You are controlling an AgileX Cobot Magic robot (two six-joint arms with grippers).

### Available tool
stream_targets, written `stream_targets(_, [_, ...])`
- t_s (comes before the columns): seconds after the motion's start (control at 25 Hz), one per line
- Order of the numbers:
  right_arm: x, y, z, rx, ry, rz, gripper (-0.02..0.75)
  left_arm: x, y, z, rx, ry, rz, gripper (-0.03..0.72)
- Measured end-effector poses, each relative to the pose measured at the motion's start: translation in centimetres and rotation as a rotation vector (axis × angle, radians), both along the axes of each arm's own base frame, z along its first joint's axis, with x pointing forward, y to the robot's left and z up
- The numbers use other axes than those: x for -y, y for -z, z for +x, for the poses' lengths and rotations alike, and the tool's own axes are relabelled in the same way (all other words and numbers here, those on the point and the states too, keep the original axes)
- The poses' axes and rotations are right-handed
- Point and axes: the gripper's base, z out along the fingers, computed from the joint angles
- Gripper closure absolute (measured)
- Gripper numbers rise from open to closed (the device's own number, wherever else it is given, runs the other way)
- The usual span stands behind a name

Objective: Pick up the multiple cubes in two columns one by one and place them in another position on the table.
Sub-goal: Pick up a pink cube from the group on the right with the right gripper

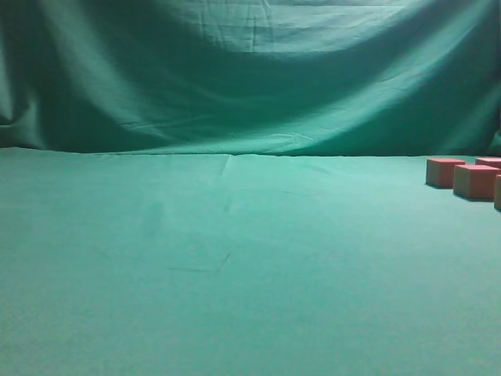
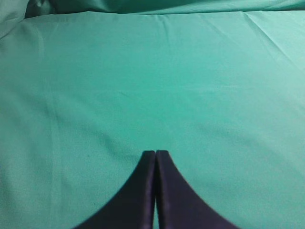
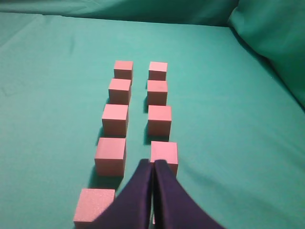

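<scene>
Both grippers, left (image 2: 155, 153) and right (image 3: 153, 163), are pinched shut & empty; cubes (image 3: 114, 119) sit in 2 tight columns on table (image 3: 228, 143), so right one descending w/o opening could knock neighbors askew.

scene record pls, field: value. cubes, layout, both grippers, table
cubes: nine visible in right wrist view, pink
layout: two columns, five left, four right; right gripper may hide more
left gripper: shut, empty, above bare cloth
right gripper: shut, empty, over near end of columns
table: green cloth
exterior view: cubes at right edge only
</scene>
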Motion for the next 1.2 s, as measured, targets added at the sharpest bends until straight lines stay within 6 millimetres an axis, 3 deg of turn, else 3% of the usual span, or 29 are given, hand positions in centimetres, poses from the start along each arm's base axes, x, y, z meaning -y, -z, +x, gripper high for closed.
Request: stream_targets(1.2, [0.04,-0.13,0.05,0.016,0.001,-0.010,0.738,0.00,0.00,0.00,0.000,0.000,0.000,0.688])
